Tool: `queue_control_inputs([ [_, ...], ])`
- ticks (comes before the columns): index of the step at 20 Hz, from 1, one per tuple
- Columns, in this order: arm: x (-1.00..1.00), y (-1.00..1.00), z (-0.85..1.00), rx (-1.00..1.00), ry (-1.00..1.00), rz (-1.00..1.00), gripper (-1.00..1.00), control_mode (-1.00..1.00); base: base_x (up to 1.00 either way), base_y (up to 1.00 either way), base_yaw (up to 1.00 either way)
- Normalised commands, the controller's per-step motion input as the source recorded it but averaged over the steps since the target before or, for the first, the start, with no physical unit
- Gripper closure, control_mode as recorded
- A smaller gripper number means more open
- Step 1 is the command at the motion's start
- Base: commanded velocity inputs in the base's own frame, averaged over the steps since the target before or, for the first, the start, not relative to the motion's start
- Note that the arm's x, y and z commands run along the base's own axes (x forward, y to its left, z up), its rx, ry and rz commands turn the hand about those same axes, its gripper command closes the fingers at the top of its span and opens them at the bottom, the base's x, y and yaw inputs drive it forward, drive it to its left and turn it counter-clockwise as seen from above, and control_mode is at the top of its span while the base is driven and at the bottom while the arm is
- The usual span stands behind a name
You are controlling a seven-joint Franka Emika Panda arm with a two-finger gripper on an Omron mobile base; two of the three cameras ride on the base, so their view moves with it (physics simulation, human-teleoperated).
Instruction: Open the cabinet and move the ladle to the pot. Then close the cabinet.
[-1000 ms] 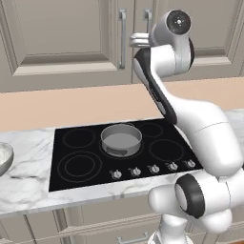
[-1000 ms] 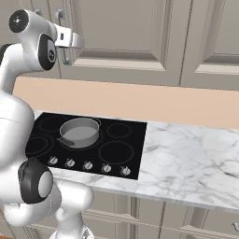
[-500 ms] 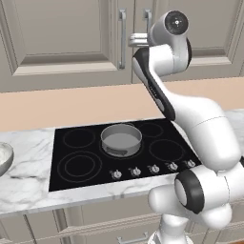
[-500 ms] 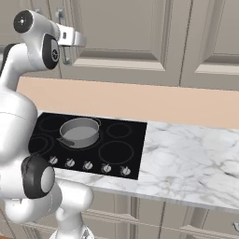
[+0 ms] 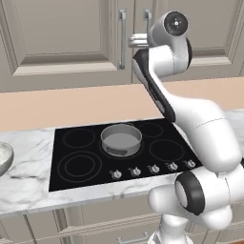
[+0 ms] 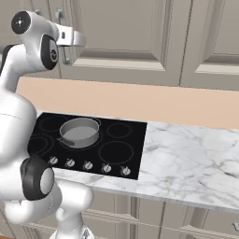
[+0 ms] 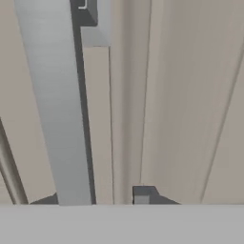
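The cabinet [image 5: 62,38] hangs on the wall above the cooktop with both doors shut. Its two silver bar handles [image 5: 122,38] flank the middle seam. My gripper [image 5: 130,40] is raised to handle height right at the doors. In the hand view it [image 7: 95,198] is open, and one silver handle [image 7: 57,105] stands between the fingertips [image 7: 143,194], very close. From the right, the gripper [image 6: 80,39] pokes out past the wrist. The grey pot [image 5: 121,138] [image 6: 79,131] stands empty on the cooktop. The ladle is hidden.
The black cooktop [image 5: 76,164] with a row of knobs is set in a marble counter [image 6: 186,154]. A whitish bowl [image 5: 4,157] sits at the counter's left end. Low drawers run under the counter. My arm arches over the cooktop's right side.
The gripper has edged slightly closer to the cabinet handles. Pot, bowl and doors are as before.
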Motion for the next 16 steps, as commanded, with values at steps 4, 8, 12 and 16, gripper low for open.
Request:
queue_control_inputs([
  [4,-0.29,-0.33,0.00,0.01,0.00,-0.19,1.00,-1.00,0.00,0.00,0.00],
  [8,-0.92,-0.58,0.05,0.05,0.00,-0.22,1.00,-1.00,0.00,0.00,0.00],
  [12,-1.00,-0.82,0.11,0.10,0.00,-0.21,1.00,-1.00,0.00,0.00,0.00],
  [16,-1.00,-0.96,0.12,0.09,0.00,-0.16,1.00,-1.00,0.00,0.00,0.00],
])
